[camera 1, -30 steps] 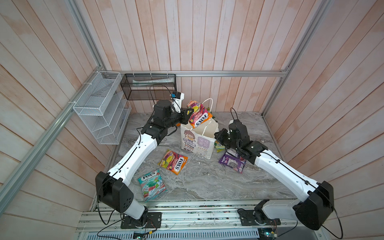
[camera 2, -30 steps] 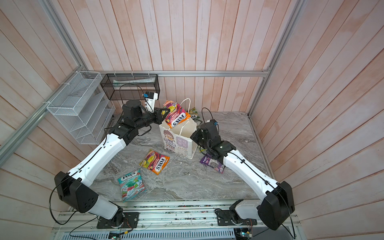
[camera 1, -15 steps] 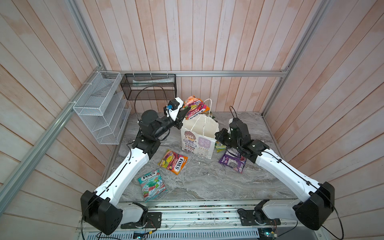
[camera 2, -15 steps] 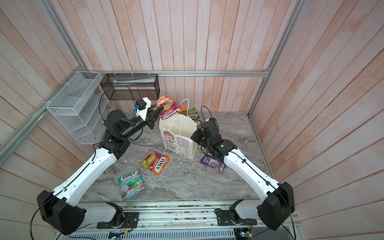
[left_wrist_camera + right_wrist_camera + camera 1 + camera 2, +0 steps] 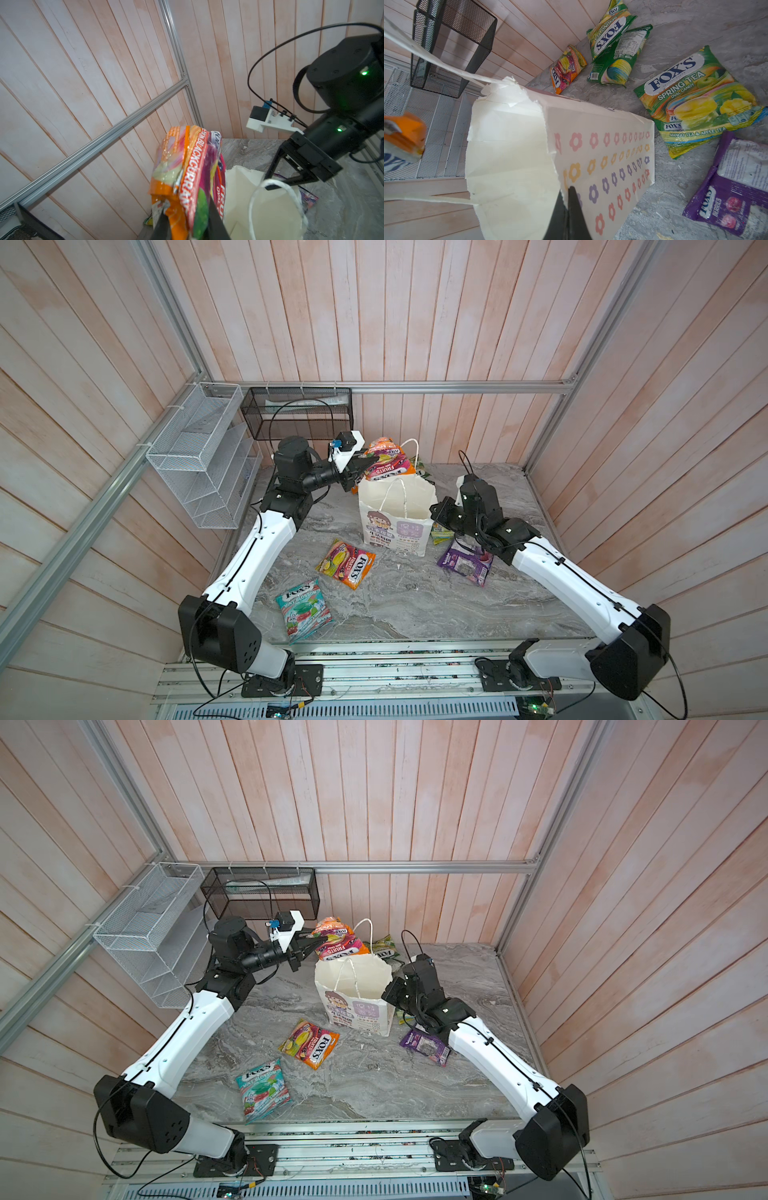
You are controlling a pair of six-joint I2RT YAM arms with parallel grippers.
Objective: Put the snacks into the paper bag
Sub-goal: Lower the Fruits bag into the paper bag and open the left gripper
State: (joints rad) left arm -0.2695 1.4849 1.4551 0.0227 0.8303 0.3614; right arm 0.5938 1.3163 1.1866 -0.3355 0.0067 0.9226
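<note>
The white paper bag [image 5: 397,514] [image 5: 357,1006] stands open mid-table. My left gripper [image 5: 365,462] [image 5: 311,940] [image 5: 187,224] is shut on a crumpled orange-pink snack [image 5: 384,462] [image 5: 338,940] [image 5: 187,166], held just above the bag's back-left rim. My right gripper [image 5: 434,508] [image 5: 386,992] [image 5: 566,193] is shut on the bag's flowered right wall [image 5: 602,166]. On the table lie an orange-pink snack [image 5: 347,564], a teal snack [image 5: 305,610], a purple snack [image 5: 465,564] [image 5: 737,197] and a green-yellow snack [image 5: 691,99] beside the bag.
Behind the bag lie two green packets [image 5: 612,41] and a small orange-pink one [image 5: 566,68]. A black mesh basket [image 5: 297,414] hangs on the back wall, and a white wire rack [image 5: 199,452] on the left wall.
My left arm pulled its elbow back to the left and turned the wrist; the held snack rose slightly and stays over the bag's back rim. The right arm has not moved.
</note>
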